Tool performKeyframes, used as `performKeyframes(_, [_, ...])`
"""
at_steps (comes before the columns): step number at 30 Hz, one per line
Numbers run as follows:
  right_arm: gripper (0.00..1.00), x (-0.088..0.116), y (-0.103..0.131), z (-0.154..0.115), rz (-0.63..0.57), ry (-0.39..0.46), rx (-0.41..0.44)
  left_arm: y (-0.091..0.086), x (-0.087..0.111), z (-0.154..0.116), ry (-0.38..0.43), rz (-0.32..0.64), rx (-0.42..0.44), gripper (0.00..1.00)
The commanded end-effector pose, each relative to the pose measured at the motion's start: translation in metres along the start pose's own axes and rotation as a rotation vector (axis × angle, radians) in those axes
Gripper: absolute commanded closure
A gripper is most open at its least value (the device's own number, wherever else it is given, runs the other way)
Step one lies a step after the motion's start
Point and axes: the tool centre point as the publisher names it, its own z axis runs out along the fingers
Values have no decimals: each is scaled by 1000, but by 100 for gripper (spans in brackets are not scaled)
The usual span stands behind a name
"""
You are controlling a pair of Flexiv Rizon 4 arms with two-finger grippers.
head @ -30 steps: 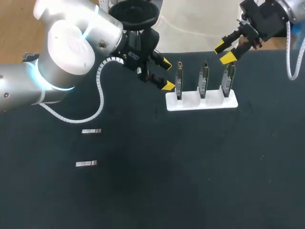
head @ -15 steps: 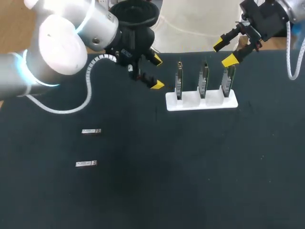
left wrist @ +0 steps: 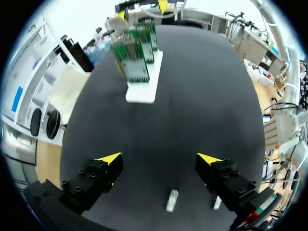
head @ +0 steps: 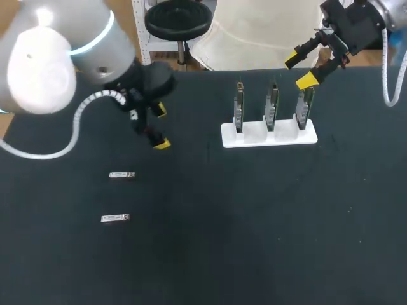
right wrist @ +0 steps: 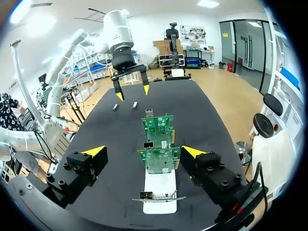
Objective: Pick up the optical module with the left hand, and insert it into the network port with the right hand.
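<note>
Two small silver optical modules [head: 121, 175] [head: 115, 218] lie flat on the black table at the left. My left gripper [head: 160, 127] hangs open and empty, above and to the right of them. In the left wrist view one module [left wrist: 172, 199] lies just under the open left gripper [left wrist: 159, 159], and the second module [left wrist: 216, 202] lies by its right finger. Three upright green boards with network ports [head: 272, 109] stand in a white holder [head: 254, 136]. My right gripper [head: 299, 70] is open above the rightmost board; the nearest board [right wrist: 159, 160] shows between its fingers.
The table is covered in black cloth [head: 254, 229]. In the right wrist view the left gripper [right wrist: 131, 90] and both modules [right wrist: 115, 107] lie beyond the row of boards. A white cable [head: 70, 136] trails from my left arm.
My left arm has swung away from the holder, left and toward the modules. My right gripper has opened wider and stayed above the rightmost board.
</note>
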Motion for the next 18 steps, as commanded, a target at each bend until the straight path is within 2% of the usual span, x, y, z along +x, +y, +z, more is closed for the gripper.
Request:
performKeyframes(1, [0,0,0,0,-1,-1,2,-17,26,-12,39,-7,-41,0])
performKeyframes(8, [0,0,0,0,-1,-1,2,-29,63,-12,135,19,-54,0])
performKeyframes(18, [0,0,0,0,-1,-1,2,-39,106,-3,211,30,-48,0])
